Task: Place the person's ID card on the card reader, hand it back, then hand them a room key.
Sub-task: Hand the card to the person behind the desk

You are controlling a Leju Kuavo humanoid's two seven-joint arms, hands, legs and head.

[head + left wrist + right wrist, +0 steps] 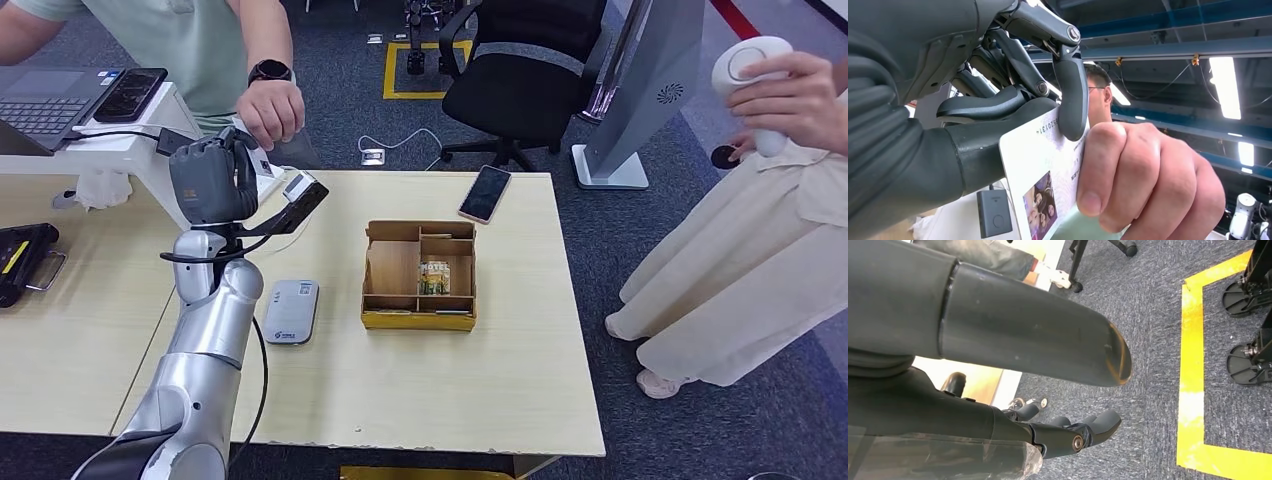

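Observation:
My left hand point(208, 178) is raised over the table's far left edge and pinches the white ID card point(1040, 170) between thumb and a dark finger point(1071, 95). A person's hand point(1143, 180) grips the same card from the other side; in the head view that hand point(271, 112), with a black watch, sits just beyond my hand. The grey card reader point(291, 310) lies on the table near my forearm. A wooden box point(419, 275) with room key cards point(433, 277) stands mid-table. My right hand point(1068, 432) hangs over the carpet, holding nothing.
A black phone point(485, 193) lies at the table's far edge. A laptop point(45, 100) and another phone point(130, 94) sit on the white counter at the left. A person in beige point(760, 250) stands to the right with a white controller. An office chair point(520, 70) stands beyond the table.

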